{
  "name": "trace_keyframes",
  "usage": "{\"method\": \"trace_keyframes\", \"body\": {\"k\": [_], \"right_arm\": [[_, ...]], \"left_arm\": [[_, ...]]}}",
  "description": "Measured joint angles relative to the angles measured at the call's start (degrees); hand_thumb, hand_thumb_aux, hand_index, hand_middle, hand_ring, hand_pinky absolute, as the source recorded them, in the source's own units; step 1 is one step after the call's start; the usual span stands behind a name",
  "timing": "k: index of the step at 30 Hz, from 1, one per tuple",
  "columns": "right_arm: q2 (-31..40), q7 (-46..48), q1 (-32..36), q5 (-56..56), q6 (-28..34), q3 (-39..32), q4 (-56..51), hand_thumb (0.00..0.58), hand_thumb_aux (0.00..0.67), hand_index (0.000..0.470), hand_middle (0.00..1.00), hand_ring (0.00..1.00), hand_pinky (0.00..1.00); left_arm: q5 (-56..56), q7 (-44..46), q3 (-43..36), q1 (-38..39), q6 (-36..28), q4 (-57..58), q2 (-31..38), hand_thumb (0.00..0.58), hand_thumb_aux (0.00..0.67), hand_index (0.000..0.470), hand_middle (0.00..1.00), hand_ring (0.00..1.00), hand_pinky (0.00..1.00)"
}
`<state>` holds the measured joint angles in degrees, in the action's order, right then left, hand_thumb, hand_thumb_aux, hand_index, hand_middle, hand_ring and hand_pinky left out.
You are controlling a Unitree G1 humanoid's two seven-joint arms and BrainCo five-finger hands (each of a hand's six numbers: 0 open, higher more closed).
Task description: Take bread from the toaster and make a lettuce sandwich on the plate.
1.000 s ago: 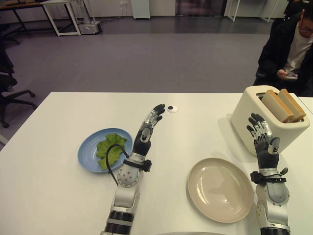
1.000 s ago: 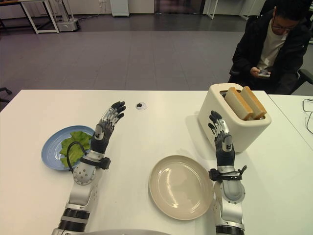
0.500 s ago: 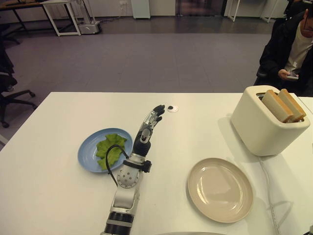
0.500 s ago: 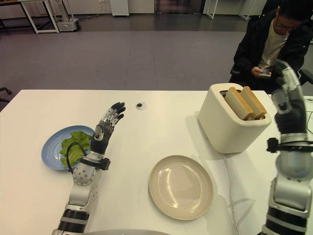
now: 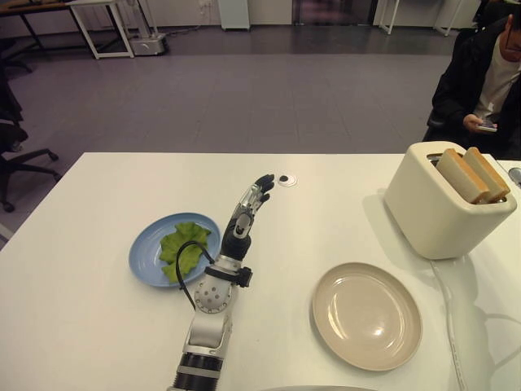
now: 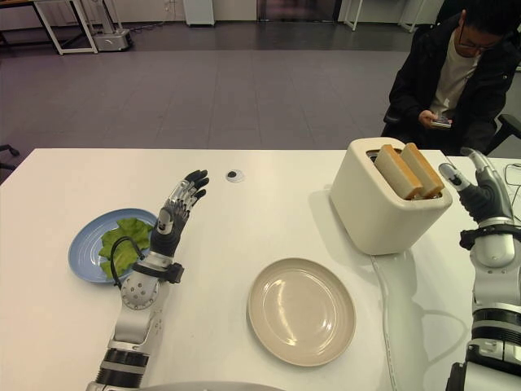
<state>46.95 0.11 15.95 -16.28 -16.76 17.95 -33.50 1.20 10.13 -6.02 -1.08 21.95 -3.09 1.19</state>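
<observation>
Two bread slices stick up from the toaster. The right hand is just beside it, fingers spread, holding nothing. The plate sits nearer (lettuce lies on a blue plate). The left hand is beside that, fingers straight, holding nothing.

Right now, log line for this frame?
left hand open by lettuce plate | right hand open right of toaster | bread in toaster | beige plate bare

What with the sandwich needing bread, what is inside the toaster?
Two slices of bread stand in the toaster's slots, tops sticking out. Their lower parts are hidden inside it.
</observation>
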Motion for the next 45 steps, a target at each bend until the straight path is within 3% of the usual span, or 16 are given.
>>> {"method": "trace_keyframes", "body": {"k": [5, 9, 14, 16, 18, 19, 28, 36, 42, 45], "right_arm": [[0.04, -2.02, 2.36, -0.64, -2.93, -3.10, -5.12, 0.271, 0.181, 0.127, 0.00, 0.00, 0.00], [0.14, -3.00, 2.86, -0.68, -3.94, -4.76, -7.12, 0.415, 0.313, 0.219, 0.00, 0.00, 0.00], [0.34, -3.90, 3.48, -0.65, -4.57, -6.18, -7.29, 0.460, 0.365, 0.256, 0.00, 0.00, 0.00], [0.36, -4.18, 3.55, -0.62, -4.67, -6.54, -6.94, 0.520, 0.455, 0.319, 0.00, 0.00, 0.00], [0.35, -4.39, 3.54, -0.54, -4.87, -6.83, -5.33, 0.578, 0.636, 0.446, 0.00, 0.00, 0.00], [0.33, -4.35, 3.48, -0.50, -4.85, -6.85, -4.33, 0.580, 0.670, 0.470, 0.00, 0.00, 0.00], [0.32, -5.38, 1.49, 1.27, -3.09, -2.48, 7.67, 0.580, 0.670, 0.470, 0.00, 0.00, 0.00], [-1.03, -7.71, 0.93, 10.27, -1.62, 11.93, 34.02, 0.580, 0.670, 0.470, 0.00, 0.00, 0.00], [-3.14, 3.66, -0.16, 29.32, 5.47, 12.79, 47.69, 0.580, 0.670, 0.470, 0.00, 0.00, 0.00], [-3.28, 14.17, -4.87, 42.81, 11.60, 9.95, 55.54, 0.580, 0.670, 0.470, 0.00, 0.00, 0.00]], "left_arm": [[0.00, 0.00, 0.10, 0.11, 0.00, -0.33, 0.05, 0.000, 0.000, 0.000, 0.07, 0.07, 0.07], [0.00, 0.00, 0.11, 0.21, -0.01, -0.83, 0.04, 0.000, 0.000, 0.000, 0.06, 0.06, 0.06], [-0.01, -0.02, 0.11, 0.42, -0.02, -1.01, 0.05, 0.000, 0.000, 0.000, 0.07, 0.07, 0.07], [-0.01, -0.01, 0.12, 0.46, -0.02, -1.02, 0.06, 0.000, 0.000, 0.000, 0.06, 0.06, 0.06], [-0.01, -0.01, 0.16, 0.50, -0.03, -1.05, 0.12, 0.000, 0.000, 0.000, 0.07, 0.07, 0.07], [-0.01, 0.00, 0.19, 0.51, -0.03, -1.07, 0.17, 0.000, 0.000, 0.000, 0.07, 0.07, 0.07], [-0.02, -0.05, -0.02, 0.54, -0.17, -1.50, 0.70, 0.000, 0.000, 0.000, 0.07, 0.07, 0.07], [-0.02, -0.09, -0.10, 0.48, -0.39, -1.71, 0.70, 0.000, 0.000, 0.000, 0.06, 0.06, 0.06], [-0.02, -0.12, -0.17, 0.45, -0.41, -1.76, 0.67, 0.000, 0.000, 0.000, 0.07, 0.07, 0.07], [-0.02, -0.10, -0.16, 0.38, -0.44, -1.83, 0.67, 0.000, 0.000, 0.000, 0.07, 0.07, 0.07]]}}
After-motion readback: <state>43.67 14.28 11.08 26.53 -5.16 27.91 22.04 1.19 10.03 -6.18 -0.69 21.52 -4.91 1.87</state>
